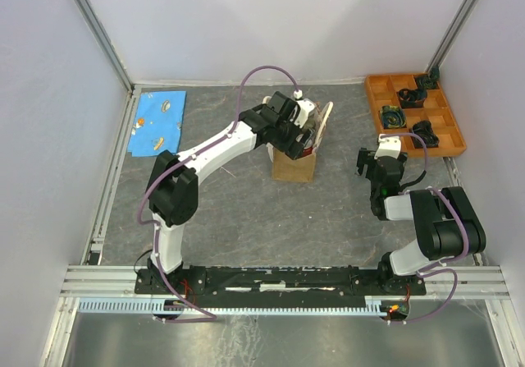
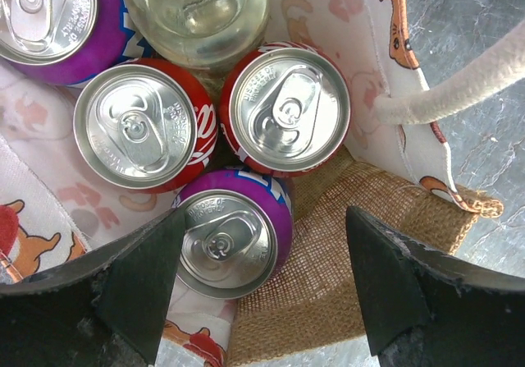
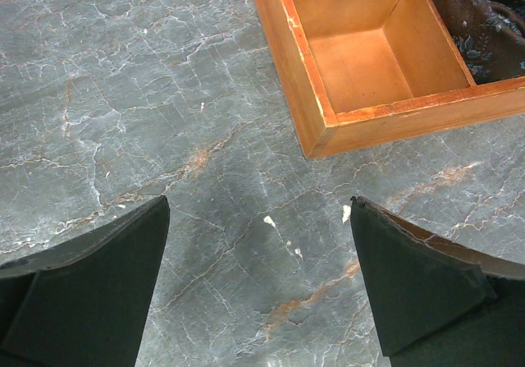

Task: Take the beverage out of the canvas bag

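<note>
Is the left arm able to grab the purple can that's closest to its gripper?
Probably yes. The left gripper hangs open over the canvas bag, with the purple can showing its bare top between the fingers. Red cans sit right beside it, so it's snug.

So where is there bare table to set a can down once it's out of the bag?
Bare table lies on the near side of the canvas bag, between the left arm and right arm, and also between the bag and the orange tray. Inside the bag it is crowded: cans packed side by side.
</note>
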`<state>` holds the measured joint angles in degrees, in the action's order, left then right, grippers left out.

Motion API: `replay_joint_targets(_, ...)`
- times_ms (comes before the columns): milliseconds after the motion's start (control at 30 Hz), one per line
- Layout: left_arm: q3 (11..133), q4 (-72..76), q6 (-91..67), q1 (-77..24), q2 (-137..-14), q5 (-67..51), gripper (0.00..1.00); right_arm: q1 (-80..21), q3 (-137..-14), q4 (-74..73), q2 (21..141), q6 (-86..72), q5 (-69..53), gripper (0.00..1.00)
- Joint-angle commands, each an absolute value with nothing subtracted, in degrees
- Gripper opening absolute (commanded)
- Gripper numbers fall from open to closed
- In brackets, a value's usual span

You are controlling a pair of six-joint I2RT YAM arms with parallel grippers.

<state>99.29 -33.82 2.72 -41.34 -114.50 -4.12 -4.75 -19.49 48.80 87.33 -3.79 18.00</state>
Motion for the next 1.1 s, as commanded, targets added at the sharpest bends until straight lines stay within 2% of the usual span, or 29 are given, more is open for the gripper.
replay_joint_targets(0, 98.52, -43.25, -0.50, -40.45, -118.99, -1.65, 0.87, -4.57, -20.48, 50.62, 86.66, -4.16, 18.28, 0.99)
replay_joint_targets(267, 96.85, -46.51, -1.10, -42.84, -119.43, -3.65, 0.82, -4.56, -20.47, 50.63, 86.62, -4.15, 18.28, 0.99)
replay_joint_targets(400, 96.56, -48.35, -0.88, -44.48, -119.01, -4.38, 0.89, -4.55, -20.43, 50.62, 86.66, -4.21, 18.28, 0.99)
replay_joint_targets(467, 97.33, -49.67, -1.00, -45.19, -118.92, -4.60, 0.99, -4.55, -20.48, 50.62, 86.63, -4.18, 18.28, 0.99)
replay_joint_targets(500, 97.50, -50.13, -1.16, -45.42, -118.65, -4.52, 1.00, -4.57, -20.48, 50.62, 86.66, -4.21, 18.28, 0.99)
replay_joint_targets(733, 98.38, -50.36, -2.89, -45.66, -118.08, -2.15, 0.99, -4.55, -20.47, 50.62, 86.65, -4.17, 18.28, 0.99)
replay_joint_targets(1067, 100.05, -48.32, -4.22, -45.78, -113.80, 8.26, 0.99, -4.54, -20.43, 50.63, 86.66, -4.19, 18.28, 0.99)
